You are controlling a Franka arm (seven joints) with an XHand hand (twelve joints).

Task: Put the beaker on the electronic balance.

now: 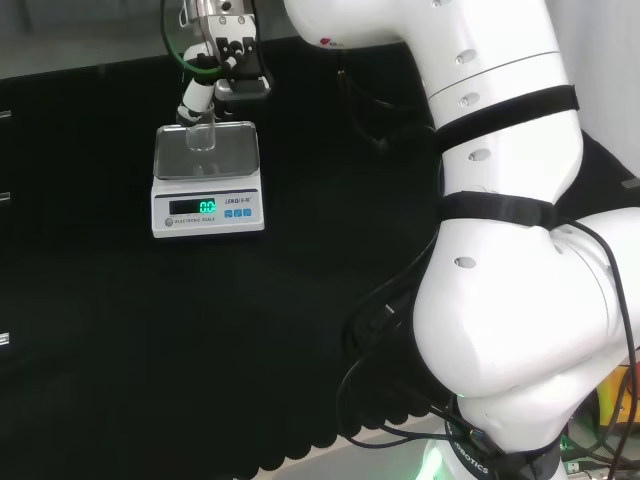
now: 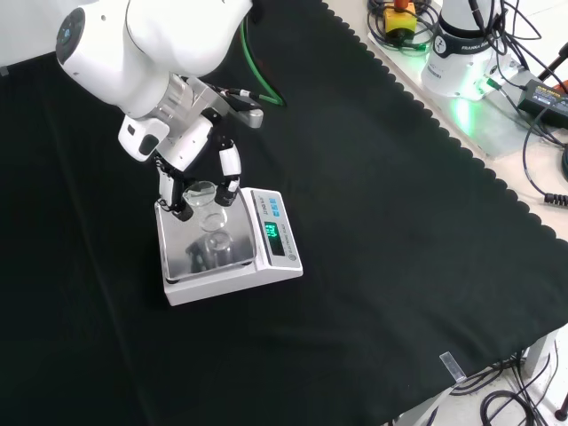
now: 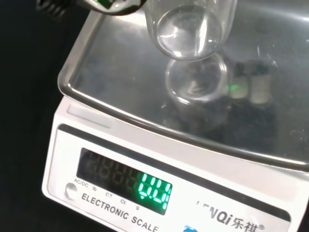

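My hand (image 2: pixel 191 146) hangs over the electronic balance (image 2: pixel 226 244), and the beaker (image 2: pixel 204 202) sits between my fingers (image 2: pixel 229 177), which reach down on either side of it and pinch it near its rim. In the front view the clear glass stands upright above the steel pan (image 2: pixel 191 257), toward the pan's far edge, with its mirror image just below it on the metal. Whether its base already rests on the pan or is a little above it I cannot tell.

In the head view the beaker (image 1: pixel 203 137) is faint, a pale outline over the balance (image 1: pixel 207 180), directly under my hand (image 1: pixel 215 60); my fingers there are partly hidden by the hand itself. The glass is so clear that I cannot tell what it holds, if anything.

The wrist view brings the beaker (image 3: pixel 190 26) close: its round bottom shows from above over the pan (image 3: pixel 120 72), with its reflection beneath, and its upper part runs out of the picture. That view also gives the balance's lit green display at the front. The front view shows the black cloth of the counter (image 2: pixel 390 222) spreading around the balance.
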